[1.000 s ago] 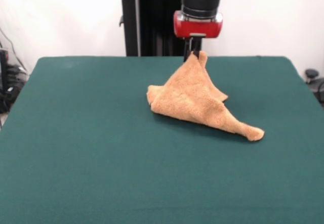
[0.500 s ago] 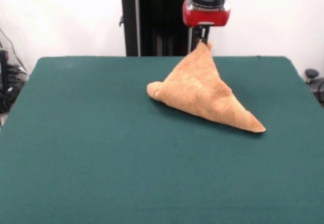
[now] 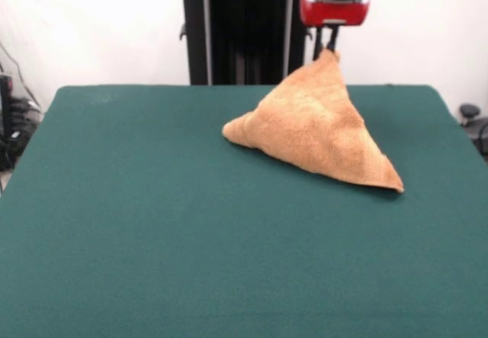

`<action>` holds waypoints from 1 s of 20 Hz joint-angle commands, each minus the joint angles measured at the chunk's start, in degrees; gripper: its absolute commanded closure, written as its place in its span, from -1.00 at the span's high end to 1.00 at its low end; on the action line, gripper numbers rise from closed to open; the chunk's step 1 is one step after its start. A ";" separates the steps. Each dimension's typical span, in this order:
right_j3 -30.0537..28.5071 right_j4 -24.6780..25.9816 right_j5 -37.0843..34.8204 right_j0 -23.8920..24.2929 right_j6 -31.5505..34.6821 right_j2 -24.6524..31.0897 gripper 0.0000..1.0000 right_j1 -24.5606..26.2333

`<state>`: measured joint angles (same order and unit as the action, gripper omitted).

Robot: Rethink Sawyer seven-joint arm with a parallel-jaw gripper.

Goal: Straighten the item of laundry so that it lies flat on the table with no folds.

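Observation:
The item of laundry [image 3: 320, 128] is an orange-tan terry towel pulled up into a taut triangle in the front view. One corner is lifted high at the top right. Two other corners rest on the table [image 3: 152, 231], one near the middle and one toward the right. My gripper [image 3: 329, 48] hangs from the red wrist at the top edge and is shut on the raised corner of the towel. The dark fingers show only as short stubs above the cloth.
The green table stretches wide to the left and toward the front edge. The black pedestal [image 3: 229, 33] stands behind the table's far edge. Cables and dark equipment [image 3: 11, 117] sit off the left side.
My gripper has risen and shifted right, carrying the towel's corner with it. The cloth has stretched from a slumped heap into a taller, tighter triangle.

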<state>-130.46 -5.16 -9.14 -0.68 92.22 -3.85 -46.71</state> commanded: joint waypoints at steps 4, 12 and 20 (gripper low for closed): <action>-5.51 -7.43 3.87 -4.99 21.30 0.49 -1.00 0.48; -6.10 -10.92 3.44 -11.47 25.54 -1.38 -1.00 -0.24; -9.00 -12.54 5.39 -13.41 28.73 -0.69 -1.00 -1.59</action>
<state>-135.80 -12.83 -7.78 -12.17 102.65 -5.15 -48.19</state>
